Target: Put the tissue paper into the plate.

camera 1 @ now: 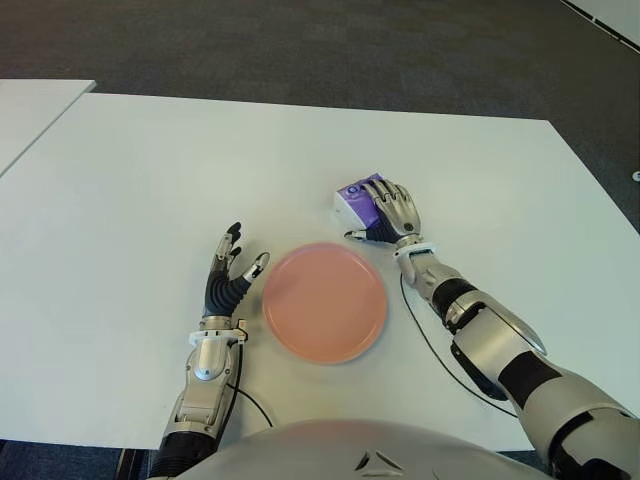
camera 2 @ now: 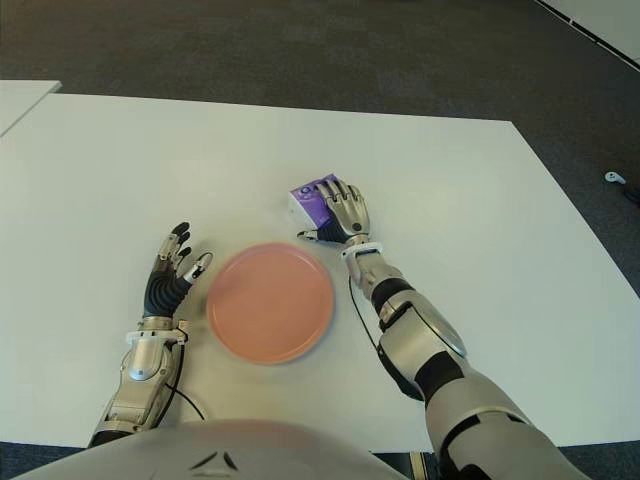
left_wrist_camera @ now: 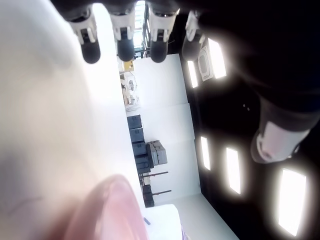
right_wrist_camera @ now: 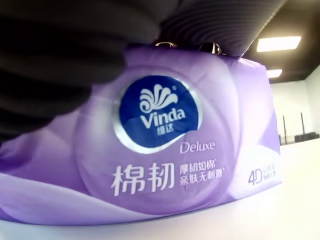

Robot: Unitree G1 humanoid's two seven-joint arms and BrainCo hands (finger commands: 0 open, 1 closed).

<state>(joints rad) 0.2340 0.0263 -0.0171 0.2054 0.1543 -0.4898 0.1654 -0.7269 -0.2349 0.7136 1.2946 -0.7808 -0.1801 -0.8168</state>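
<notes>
1. My right hand covers the purple tissue pack just beyond the pink plate; fingers draped over it — whether clamped, I cannot tell.
2. Likely light, soft, slippery-wrapped; I'd pinch its long sides.
3. Left hand beside the plate, fingers apart.

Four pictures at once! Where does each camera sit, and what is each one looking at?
Left eye: on the head, looking down at the table; both arms show, the plate between the hands.
Right eye: beside it, same scene slightly shifted; right hand covers the tissue pack.
Left wrist: on the left arm, looking along the spread fingers of the left hand across the table into the room.
Right wrist: on the right arm, filled by the purple pack.
Shared: pack and plate.
</notes>
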